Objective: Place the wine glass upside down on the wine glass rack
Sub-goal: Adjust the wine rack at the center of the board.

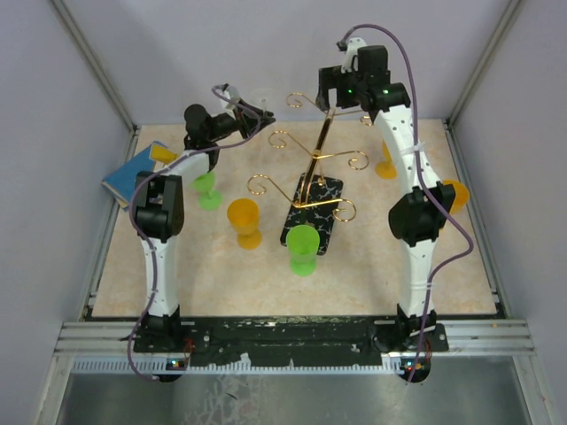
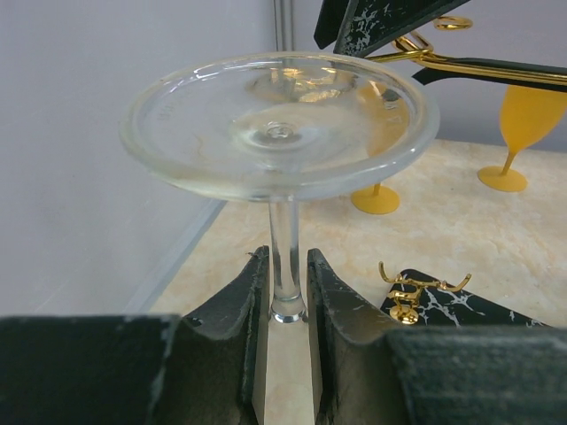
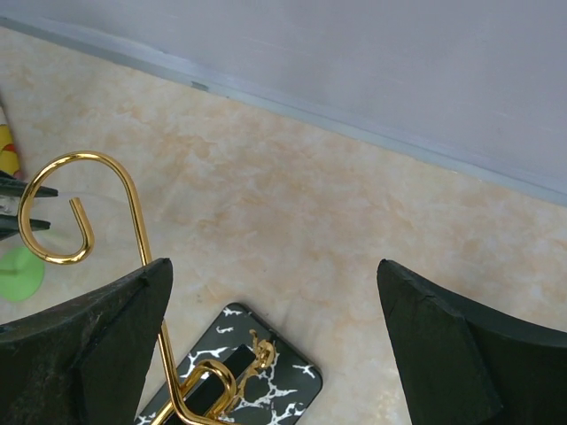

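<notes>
A clear wine glass [image 2: 279, 124] is held by its stem [image 2: 287, 257], its round foot spreading wide beyond the fingertips; the bowl is hidden. My left gripper [image 2: 288, 274] is shut on that stem. From above, the left gripper [image 1: 237, 104] hangs over the table's back left, just left of the wine glass rack [image 1: 312, 158], and the glass shows there only faintly. The rack's black marbled base [image 1: 323, 190] lies mid-table. My right gripper [image 3: 273, 266] stands open and holds nothing, high above the rack, with a gold scroll arm [image 3: 53, 212] beside its left finger.
A green plastic goblet [image 1: 303, 248] stands at the near end of the rack base. An orange one [image 1: 244, 221] and a green one [image 1: 206, 190] are to the left, with two orange ones [image 1: 385, 164] [image 1: 456, 190] on the right. A blue book [image 1: 133, 173] lies at the left edge.
</notes>
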Robot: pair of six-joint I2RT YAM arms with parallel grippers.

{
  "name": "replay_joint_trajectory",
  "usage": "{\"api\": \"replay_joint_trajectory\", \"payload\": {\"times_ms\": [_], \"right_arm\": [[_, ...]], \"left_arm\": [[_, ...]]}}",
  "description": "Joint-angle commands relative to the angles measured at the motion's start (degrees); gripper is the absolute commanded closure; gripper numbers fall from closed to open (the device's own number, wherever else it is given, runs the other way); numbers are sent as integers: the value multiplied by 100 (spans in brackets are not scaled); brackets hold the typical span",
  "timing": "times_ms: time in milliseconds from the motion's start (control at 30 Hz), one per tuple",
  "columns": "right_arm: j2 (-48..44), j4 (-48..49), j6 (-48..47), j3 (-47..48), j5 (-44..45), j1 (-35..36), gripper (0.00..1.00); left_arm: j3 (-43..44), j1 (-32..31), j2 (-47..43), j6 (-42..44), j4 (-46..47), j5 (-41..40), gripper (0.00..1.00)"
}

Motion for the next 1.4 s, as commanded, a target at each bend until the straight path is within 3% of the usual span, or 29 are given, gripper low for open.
{"api": "replay_joint_trajectory", "payload": {"times_ms": [0, 333, 667, 967, 1367], "right_arm": [[68, 43, -90, 203, -572, 278, 1], [93, 137, -156, 213, -876, 345, 1], [-188, 546, -66, 47, 521, 343, 1], [-1353, 2719, -90, -1807, 1293, 338, 1], [-1127, 2617, -325, -1461, 1628, 345, 1]], "left_arm": [[-201, 115, -531, 180, 132, 73, 100], [-344, 73, -710, -26, 167, 451, 100], [-443, -199, -741, 182, -248, 757, 100], [321, -417, -188, 78, -196, 624, 100], [957, -541, 318, 349, -764, 471, 100]]}}
